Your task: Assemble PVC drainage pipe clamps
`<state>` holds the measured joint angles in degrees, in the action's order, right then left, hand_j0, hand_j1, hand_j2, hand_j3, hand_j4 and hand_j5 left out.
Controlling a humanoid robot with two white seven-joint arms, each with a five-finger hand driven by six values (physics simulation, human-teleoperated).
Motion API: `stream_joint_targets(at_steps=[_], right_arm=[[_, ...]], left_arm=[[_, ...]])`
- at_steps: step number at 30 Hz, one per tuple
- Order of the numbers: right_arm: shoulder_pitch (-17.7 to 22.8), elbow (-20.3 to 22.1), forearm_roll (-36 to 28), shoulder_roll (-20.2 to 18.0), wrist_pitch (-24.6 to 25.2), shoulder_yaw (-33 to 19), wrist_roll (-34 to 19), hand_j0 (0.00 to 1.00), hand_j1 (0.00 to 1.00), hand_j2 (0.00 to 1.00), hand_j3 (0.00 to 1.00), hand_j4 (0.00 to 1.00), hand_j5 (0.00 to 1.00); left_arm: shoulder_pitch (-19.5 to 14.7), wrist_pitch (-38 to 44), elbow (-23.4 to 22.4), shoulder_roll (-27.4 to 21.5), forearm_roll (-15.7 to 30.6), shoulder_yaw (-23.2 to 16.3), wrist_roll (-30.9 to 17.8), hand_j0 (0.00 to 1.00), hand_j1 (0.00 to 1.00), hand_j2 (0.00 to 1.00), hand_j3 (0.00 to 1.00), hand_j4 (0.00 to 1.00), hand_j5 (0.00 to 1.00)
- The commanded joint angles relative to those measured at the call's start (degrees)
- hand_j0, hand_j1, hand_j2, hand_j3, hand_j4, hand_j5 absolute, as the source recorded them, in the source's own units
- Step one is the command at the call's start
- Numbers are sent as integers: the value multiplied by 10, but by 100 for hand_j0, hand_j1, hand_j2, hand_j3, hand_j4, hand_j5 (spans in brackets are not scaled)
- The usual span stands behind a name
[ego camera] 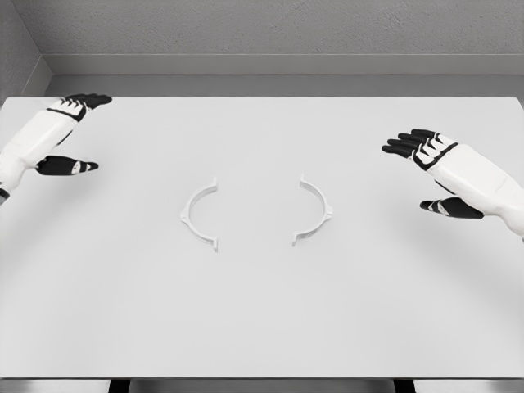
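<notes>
Two white clamp halves lie flat in the middle of the white table [262, 327], and neither one is being touched. The left clamp half [199, 214] is a half-ring bowed out toward the left, its open side facing the centre. The right clamp half [313, 210] mirrors it, bowed out toward the right, open side facing back at its partner. The two curves face each other like a pair of brackets, clearly apart, with bare tabletop between their tips. Each one carries small tabs at its ends and a little nub at the outside of the curve.

Out wide on the left, the left hand [67, 131] hovers near the far left corner of the table, its dark fingers stretched forward and the thumb stuck out to the side, grasping nothing. It sits well apart from the left clamp half.

Over on the right, the right hand [434, 168] comes in from the right edge, fingers extended and fanned toward the centre, thumb splayed below, and it too holds nothing. It is well clear of the right clamp half.

Beyond the table's far edge runs a grey wall [278, 33].
</notes>
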<state>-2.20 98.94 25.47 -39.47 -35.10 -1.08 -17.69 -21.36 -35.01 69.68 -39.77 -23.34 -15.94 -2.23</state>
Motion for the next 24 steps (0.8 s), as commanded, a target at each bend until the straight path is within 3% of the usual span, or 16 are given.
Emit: stream_joint_targets(at_steps=[1, 6, 9, 12, 15, 19, 24], right_arm=[[0, 0, -3, -1, 1, 0, 0, 100, 100, 100, 100, 100, 100], [-11, 0, 24, 8, 1, 18, 1, 100, 100, 100, 100, 100, 100], [-88, -18, 99, 35, 2, 96, -1, 100, 100, 100, 100, 100, 100], [-136, -59, 100, 46, 35, 153, -1, 100, 100, 100, 100, 100, 100], [-166, -105, 126, 72, 35, 159, -33, 100, 100, 100, 100, 100, 100], [-173, -123, 151, 84, 35, 176, -38, 100, 100, 100, 100, 100, 100], [-173, -121, 151, 85, 35, 194, -39, 100, 100, 100, 100, 100, 100]], left_arm=[[0, 0, 1, -3, 3, -8, 0, 100, 100, 100, 100, 100, 100], [-3, 0, 1, 21, 3, -33, 0, 100, 100, 100, 100, 100, 100], [-4, 0, 1, 36, 1, -42, 0, 100, 100, 100, 100, 100, 100], [-7, 0, 2, 52, -25, -51, -1, 100, 100, 100, 100, 100, 100], [-11, 0, 0, 67, -28, -82, 0, 100, 100, 100, 100, 100, 100], [-8, 0, 4, 70, -22, -91, 0, 100, 100, 100, 100, 100, 100], [-4, 0, 49, 31, -18, -90, 4, 100, 100, 100, 100, 100, 100]])
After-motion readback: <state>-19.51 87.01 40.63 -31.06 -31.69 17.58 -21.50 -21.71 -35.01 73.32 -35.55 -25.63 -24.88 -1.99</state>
